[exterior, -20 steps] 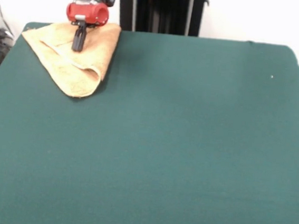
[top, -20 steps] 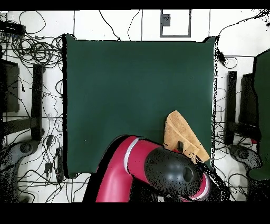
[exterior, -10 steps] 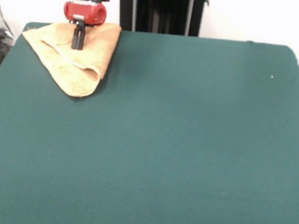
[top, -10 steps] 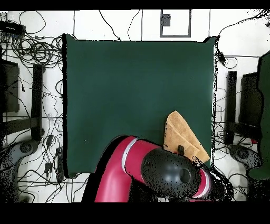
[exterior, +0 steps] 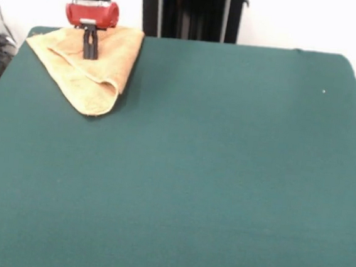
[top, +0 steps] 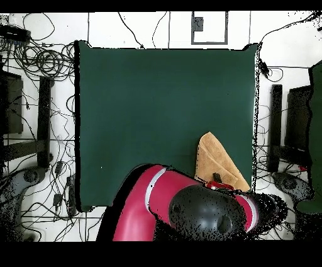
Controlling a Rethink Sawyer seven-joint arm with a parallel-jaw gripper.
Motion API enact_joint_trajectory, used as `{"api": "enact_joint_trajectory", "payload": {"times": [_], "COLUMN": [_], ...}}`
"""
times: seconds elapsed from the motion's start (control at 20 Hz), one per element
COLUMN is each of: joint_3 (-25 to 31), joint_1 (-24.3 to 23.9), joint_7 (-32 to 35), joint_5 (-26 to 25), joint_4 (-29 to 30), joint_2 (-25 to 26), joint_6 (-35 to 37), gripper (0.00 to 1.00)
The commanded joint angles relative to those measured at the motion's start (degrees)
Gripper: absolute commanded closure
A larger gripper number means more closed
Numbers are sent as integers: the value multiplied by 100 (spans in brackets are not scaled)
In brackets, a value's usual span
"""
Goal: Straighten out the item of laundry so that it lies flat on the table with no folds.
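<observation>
towel [exterior: 89, 68]: folded into a triangle, far corner of tabletop [exterior: 212, 174]
tool [exterior: 89, 53]: tips on towel, pressed together, pinch unclear

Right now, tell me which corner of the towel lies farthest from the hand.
The rounded folded tip of the towel, pointing toward mid-table; the hand hangs over the opposite end.
</observation>
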Motion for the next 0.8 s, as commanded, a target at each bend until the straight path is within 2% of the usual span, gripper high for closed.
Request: {"api": "enact_joint_trajectory", "payload": {"times": [0.05, 0.2, 0.35, 0.6, 0.8], "joint_3": [1711, 1902, 2241, 2855, 3215], "joint_1": [126, -122, -480, -1032, -1267], "joint_7": [2447, 2728, 2831, 2887, 2873], "joint_5": [-1228, -1669, -1721, -1275, -1000], "joint_4": [-1286, -1450, -1468, -1347, -1280], "joint_2": [894, 920, 810, 635, 604], "joint_6": [1979, 981, 160, -729, -985], "gripper": [100, 100, 100, 100, 100]}}
